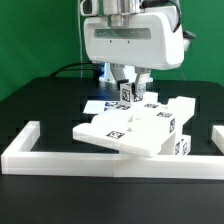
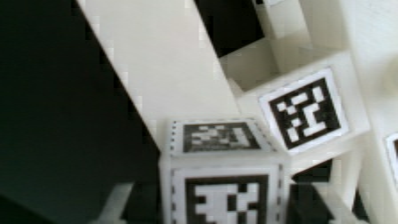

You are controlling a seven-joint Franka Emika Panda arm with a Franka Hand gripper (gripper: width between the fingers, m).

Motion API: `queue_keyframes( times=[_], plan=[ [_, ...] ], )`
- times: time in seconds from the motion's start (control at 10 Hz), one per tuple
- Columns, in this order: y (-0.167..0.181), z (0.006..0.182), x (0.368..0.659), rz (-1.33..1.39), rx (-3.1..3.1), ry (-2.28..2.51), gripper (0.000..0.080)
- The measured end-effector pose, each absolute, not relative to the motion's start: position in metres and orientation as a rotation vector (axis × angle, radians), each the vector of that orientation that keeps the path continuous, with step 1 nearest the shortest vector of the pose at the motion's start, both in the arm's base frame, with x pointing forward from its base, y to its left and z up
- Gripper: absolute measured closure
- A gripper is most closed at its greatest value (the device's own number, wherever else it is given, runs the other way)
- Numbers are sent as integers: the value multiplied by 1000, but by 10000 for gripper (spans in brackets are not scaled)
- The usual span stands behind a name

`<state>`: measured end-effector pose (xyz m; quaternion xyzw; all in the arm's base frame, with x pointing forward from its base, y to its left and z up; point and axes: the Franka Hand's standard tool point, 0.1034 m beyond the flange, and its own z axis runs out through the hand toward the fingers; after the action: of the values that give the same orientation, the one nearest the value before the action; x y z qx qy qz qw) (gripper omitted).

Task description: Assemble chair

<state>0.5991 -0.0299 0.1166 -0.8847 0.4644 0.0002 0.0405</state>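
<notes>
Pincer (image 1: 127, 88) clenched on upright tagged chair leg (image 1: 127, 95), long axis vertical, directly above my seat slab (image 1: 128, 130) lying on the worktop (image 1: 40, 105) near the border rail (image 1: 60, 157).

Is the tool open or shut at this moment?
Shut on a tagged white chair part: the tool sits around it, above the chair parts resting on the table.
</notes>
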Motion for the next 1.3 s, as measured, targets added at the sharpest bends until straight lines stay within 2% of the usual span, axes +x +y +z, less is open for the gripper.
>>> queue_keyframes(
  times=[0.8, 1.3],
  plan=[
    [-20, 117, 600, 45, -2068, 2263, 511],
    [-11, 117, 600, 66, -1656, 2585, 511]
  ],
)
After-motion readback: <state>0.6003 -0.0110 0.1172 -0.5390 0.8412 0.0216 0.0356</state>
